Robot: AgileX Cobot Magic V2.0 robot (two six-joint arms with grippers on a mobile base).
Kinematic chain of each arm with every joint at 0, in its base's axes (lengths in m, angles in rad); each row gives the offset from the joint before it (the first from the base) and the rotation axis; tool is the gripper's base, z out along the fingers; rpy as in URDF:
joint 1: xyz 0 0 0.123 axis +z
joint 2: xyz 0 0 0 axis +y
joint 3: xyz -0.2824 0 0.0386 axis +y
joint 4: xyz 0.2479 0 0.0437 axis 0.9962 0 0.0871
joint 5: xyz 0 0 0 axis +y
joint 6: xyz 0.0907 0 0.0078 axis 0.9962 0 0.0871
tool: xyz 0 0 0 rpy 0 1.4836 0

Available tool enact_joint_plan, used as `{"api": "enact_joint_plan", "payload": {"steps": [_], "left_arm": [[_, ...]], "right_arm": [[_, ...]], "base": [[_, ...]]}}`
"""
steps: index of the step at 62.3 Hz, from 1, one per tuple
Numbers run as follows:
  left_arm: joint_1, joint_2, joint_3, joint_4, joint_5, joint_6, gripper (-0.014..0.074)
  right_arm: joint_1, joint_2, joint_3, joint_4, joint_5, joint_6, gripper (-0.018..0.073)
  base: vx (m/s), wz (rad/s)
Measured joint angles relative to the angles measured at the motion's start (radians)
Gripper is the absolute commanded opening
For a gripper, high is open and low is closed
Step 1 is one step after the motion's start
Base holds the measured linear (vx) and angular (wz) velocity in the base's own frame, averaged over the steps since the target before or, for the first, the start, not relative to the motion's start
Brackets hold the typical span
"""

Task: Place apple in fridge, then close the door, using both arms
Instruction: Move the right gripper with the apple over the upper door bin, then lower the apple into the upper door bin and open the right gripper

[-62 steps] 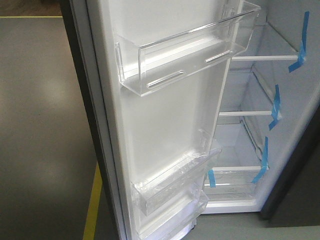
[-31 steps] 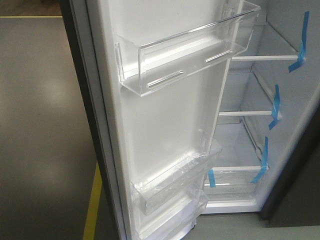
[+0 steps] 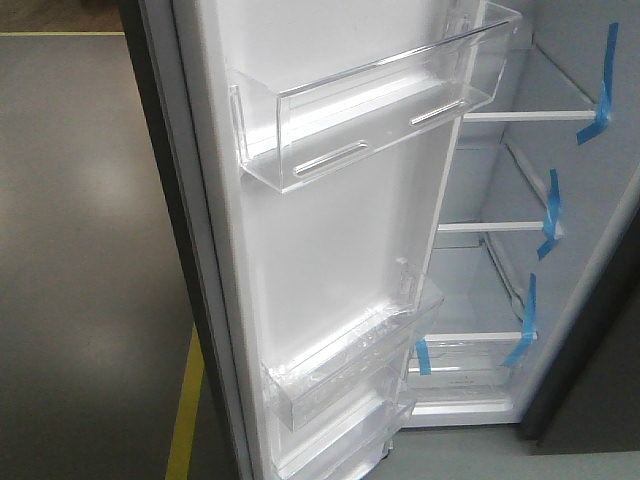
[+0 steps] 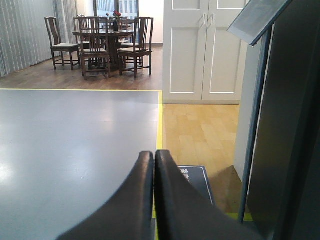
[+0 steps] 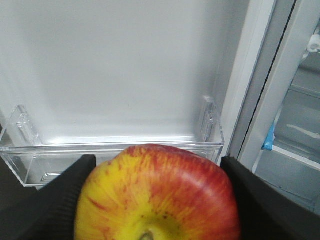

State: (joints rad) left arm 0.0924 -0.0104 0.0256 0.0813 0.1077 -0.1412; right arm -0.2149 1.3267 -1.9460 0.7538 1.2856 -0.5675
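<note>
Red-yellow apple (image 5: 157, 192) clamped in right hand (image 5: 160, 200), poised for placing before clear bin (image 5: 115, 152) on door (image 5: 115, 75); left hand (image 4: 154, 167) closed, empty.

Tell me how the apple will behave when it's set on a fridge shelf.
The apple is round and glossy, so it will probably roll on a flat shelf. It looks firm, undented in the right claw, though it would likely bruise if dropped.
</note>
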Motion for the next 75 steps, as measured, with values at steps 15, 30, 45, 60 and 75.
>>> {"api": "enact_joint_plan", "payload": {"steps": [15, 30, 45, 60, 75], "left_arm": [[0.000, 0.000, 0.000, 0.000, 0.000, 0.000, -0.0006], [0.000, 0.000, 0.000, 0.000, 0.000, 0.000, -0.0006], [0.000, 0.000, 0.000, 0.000, 0.000, 0.000, -0.0006], [0.000, 0.000, 0.000, 0.000, 0.000, 0.000, -0.0006], [0.000, 0.000, 0.000, 0.000, 0.000, 0.000, -0.0006]], "right_arm": [[0.000, 0.000, 0.000, 0.002, 0.000, 0.000, 0.0055], [0.000, 0.019, 0.000, 0.231, -0.118, -0.075, 0.0055], [0.018, 0.144, -0.001, 0.601, -0.162, -0.265, 0.0055], [0.177, 0.321, 0.000, 0.547, -0.259, -0.393, 0.0055], [0.261, 0.403, 0.005, 0.390, -0.366, -0.416, 0.0073]], "base": [[0.00, 0.00], [0.00, 0.00], [0.00, 0.00], [0.00, 0.00], [0.00, 0.00]]}}
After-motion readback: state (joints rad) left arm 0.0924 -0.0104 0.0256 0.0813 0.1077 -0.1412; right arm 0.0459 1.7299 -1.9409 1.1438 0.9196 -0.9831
